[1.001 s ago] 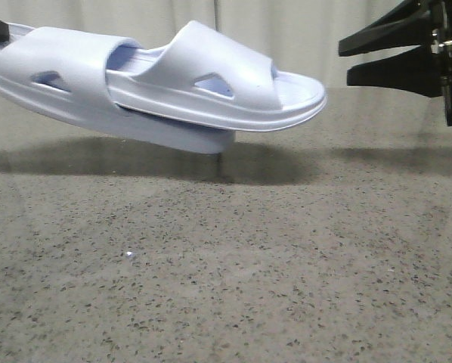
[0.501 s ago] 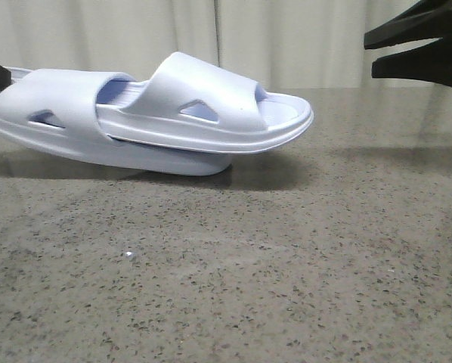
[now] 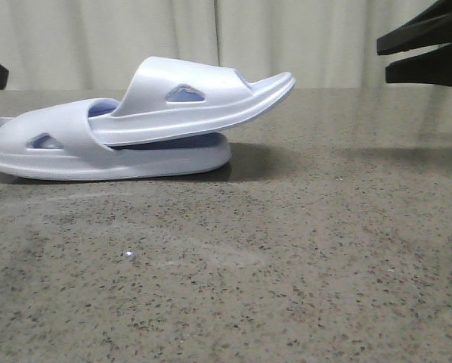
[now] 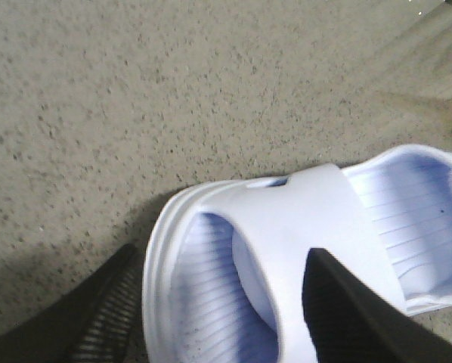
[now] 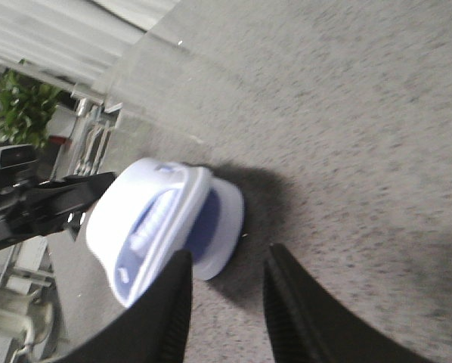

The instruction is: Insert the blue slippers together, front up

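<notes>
Slippers [image 3: 128, 132] below left end effector [image 4: 218, 310] fingers.

Pair of pale blue-white moulded foam slide slippers [image 3: 128, 125], nested, upper tilted toe-up inside lower; heel end below left jaws, well apart from right jaws.

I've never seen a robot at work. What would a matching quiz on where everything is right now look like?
1. lower slipper
2. upper slipper
3. right gripper
4. left gripper

a. toe raised, tucked under a strap
b. flat on the table
c. empty, in the air
d. fingers above a slipper

Pairs: 1-b, 2-a, 3-c, 4-d
</notes>
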### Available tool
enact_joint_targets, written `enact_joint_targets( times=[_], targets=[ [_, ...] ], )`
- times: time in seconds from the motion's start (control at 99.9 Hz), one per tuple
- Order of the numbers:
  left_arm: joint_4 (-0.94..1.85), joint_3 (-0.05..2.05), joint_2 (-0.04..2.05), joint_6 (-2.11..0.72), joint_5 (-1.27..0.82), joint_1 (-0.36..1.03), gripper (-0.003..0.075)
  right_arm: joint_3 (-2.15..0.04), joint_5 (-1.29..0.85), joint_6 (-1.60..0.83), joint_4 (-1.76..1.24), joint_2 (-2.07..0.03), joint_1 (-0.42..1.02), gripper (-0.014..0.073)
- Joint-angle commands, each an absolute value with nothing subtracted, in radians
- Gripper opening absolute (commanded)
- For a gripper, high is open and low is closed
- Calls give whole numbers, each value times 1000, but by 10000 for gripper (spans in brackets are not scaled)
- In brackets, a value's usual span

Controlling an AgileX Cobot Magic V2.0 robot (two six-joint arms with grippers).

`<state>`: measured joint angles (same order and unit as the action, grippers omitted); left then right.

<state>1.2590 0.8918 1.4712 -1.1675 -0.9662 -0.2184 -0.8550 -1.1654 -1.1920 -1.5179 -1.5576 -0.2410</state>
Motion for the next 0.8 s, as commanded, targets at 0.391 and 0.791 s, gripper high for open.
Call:
enact_joint_targets(
  times=[0.391, 0.791],
  targets=[
    [1297, 995, 1188, -1188, -1021, -216, 17, -881, -1219, -1207, -1408, -1300, -305, -24],
    [1156, 864, 844, -1193, -340, 104, 15, -780, -758, -1211, -1367, -1002, -81, -85]
  ],
)
